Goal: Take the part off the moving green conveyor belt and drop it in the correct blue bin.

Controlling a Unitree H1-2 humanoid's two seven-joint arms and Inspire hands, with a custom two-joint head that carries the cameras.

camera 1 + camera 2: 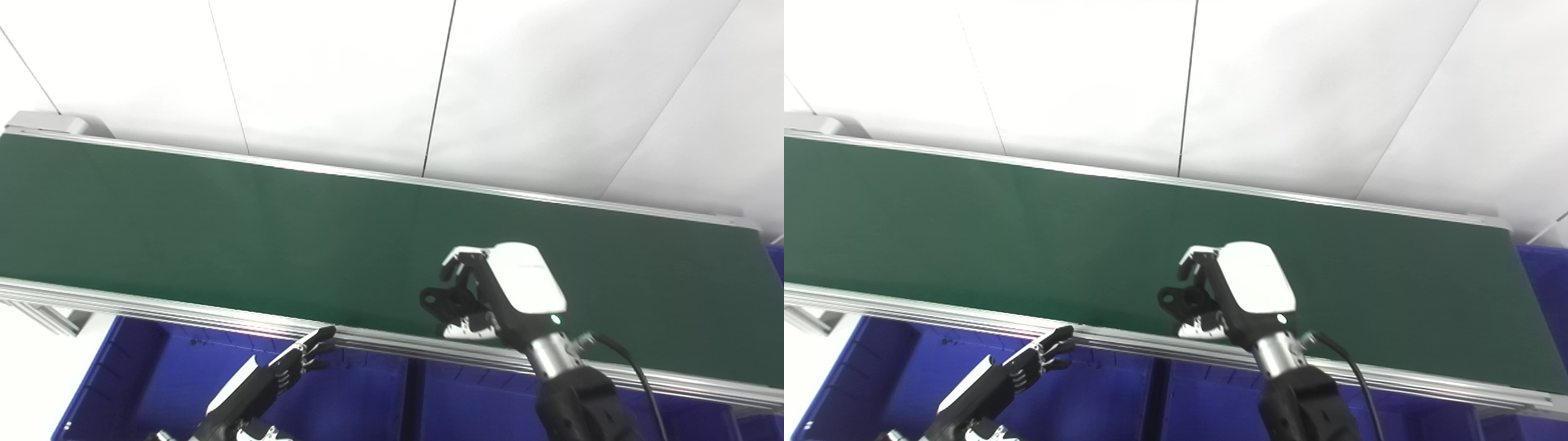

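Right robot hand: fingers curled around black part, lifted over conveyor belt for transfer.
Left robot hand: spread, empty, waiting over blue bin.

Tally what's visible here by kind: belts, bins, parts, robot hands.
Green conveyor belt: 1
Blue bins below its near edge: at least 2, left bin and middle bin; more blue shows at the right edge
Black part: 1, held in the right robot hand
Robot hands: 2, including the left robot hand
Total: 6

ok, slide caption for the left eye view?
Right hand grips black part over green belt; left hand open.
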